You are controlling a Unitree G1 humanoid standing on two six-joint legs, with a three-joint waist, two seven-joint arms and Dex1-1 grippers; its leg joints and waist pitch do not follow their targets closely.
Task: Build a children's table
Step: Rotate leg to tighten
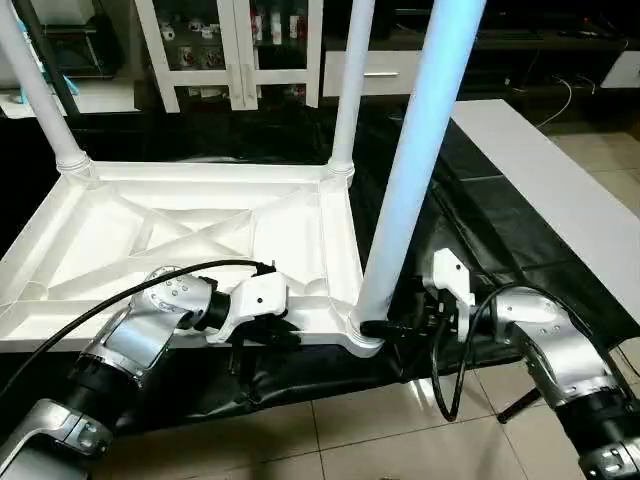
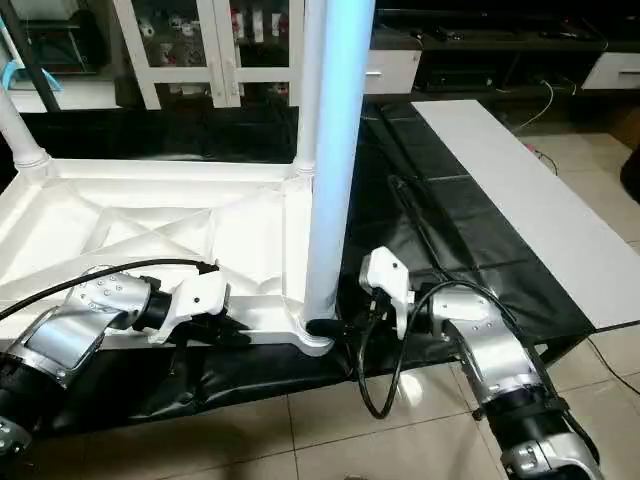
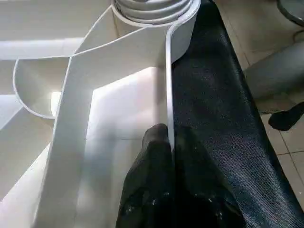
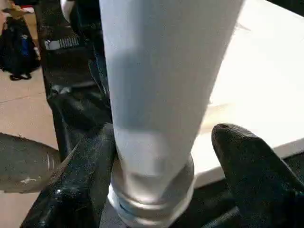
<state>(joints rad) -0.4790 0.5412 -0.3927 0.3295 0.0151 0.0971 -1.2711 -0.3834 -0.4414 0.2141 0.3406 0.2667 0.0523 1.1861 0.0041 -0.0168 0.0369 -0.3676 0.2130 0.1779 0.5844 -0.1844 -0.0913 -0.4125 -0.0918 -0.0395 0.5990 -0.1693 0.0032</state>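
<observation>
My left hand [image 1: 262,335] pinches the white ribbed plastic tabletop's [image 1: 200,235] near rim, lower centre. My right hand [image 4: 161,175] stands spread around the upright white tube leg's [image 1: 410,170] base; its long axis runs vertical.

The left gripper [image 3: 169,142] rises from the near edge with its two black fingers [image 3: 154,152] pressed together on the thin upright rim of the white tabletop [image 3: 118,109], one on each side of that wall. Inside the rim, ribs run across the underside and a curved pocket sits at the far side. Ahead, the rim ends in a round corner socket [image 3: 152,21] with the flared foot of a leg [image 3: 154,5] seated in it. Outside lies a black sheet [image 3: 213,118], and beyond it pale floor tiles [image 3: 280,142] with what may be a grey forearm [image 3: 278,71].
</observation>
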